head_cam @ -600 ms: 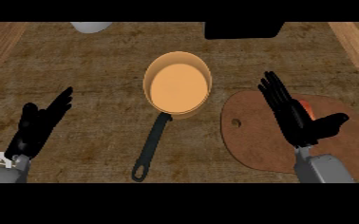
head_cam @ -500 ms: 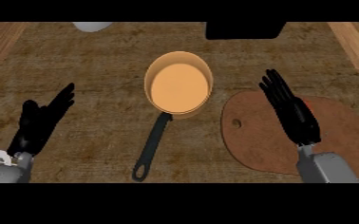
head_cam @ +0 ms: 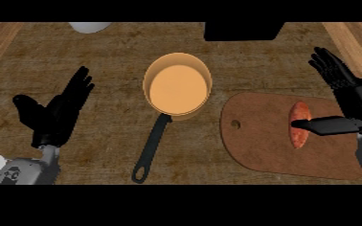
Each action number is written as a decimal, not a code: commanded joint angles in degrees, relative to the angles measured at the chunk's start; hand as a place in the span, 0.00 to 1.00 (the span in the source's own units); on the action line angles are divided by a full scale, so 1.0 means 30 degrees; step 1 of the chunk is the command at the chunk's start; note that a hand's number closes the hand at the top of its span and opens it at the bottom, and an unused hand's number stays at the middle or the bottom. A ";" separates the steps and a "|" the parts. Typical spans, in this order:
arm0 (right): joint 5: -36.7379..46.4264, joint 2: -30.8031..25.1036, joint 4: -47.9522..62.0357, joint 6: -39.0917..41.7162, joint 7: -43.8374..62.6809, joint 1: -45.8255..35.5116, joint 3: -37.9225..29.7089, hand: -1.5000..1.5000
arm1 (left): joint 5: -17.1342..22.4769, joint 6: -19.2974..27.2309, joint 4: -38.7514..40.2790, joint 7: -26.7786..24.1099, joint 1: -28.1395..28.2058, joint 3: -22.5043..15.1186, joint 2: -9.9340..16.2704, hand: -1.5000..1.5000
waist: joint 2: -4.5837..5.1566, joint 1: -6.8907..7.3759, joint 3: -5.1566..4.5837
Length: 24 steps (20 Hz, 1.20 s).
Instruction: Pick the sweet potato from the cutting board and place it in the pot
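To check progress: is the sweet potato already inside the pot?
No, the sweet potato lies on the cutting board, and the pot holds nothing.

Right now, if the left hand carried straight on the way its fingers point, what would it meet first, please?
The left hand points up and slightly right, passing left of the pot. Probably only bare counter, then perhaps the white object at the far edge; depth is unclear.
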 commanded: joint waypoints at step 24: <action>0.0690 -1.1672 -0.7167 0.7797 0.7863 0.4515 -0.5108 0.00 | -0.1210 0.1027 -0.1689 0.1614 -0.0658 0.0118 -0.1843 0.50 | 0.0273 0.0380 0.0011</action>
